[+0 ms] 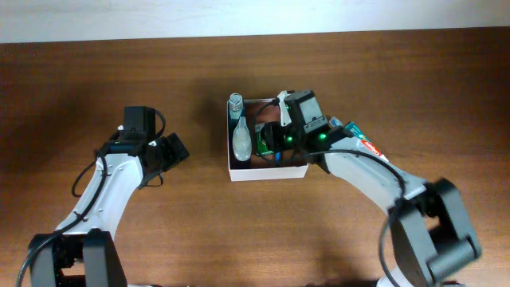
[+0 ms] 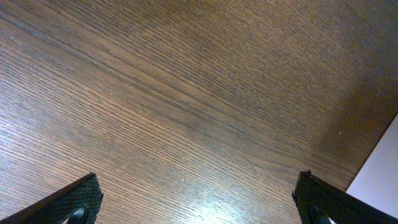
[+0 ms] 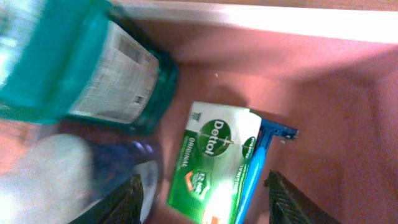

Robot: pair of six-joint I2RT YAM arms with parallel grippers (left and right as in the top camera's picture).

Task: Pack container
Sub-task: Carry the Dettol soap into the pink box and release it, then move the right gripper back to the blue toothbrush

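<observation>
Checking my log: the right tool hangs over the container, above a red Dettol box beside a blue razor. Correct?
No: the Dettol box is green, not red, as the right wrist view shows. The right tool over the container and the blue razor stand.

Your right gripper (image 1: pixel 272 141) covering much of the container (image 1: pixel 267 173) from above, teal bottle (image 3: pixel 93 62) blurred and cut by the wrist view's top-left edge, soap packet (image 3: pixel 214 165) and razor (image 3: pixel 258 158) cut at the bottom, pale thing (image 3: pixel 56 177) too blurred to name.
</observation>
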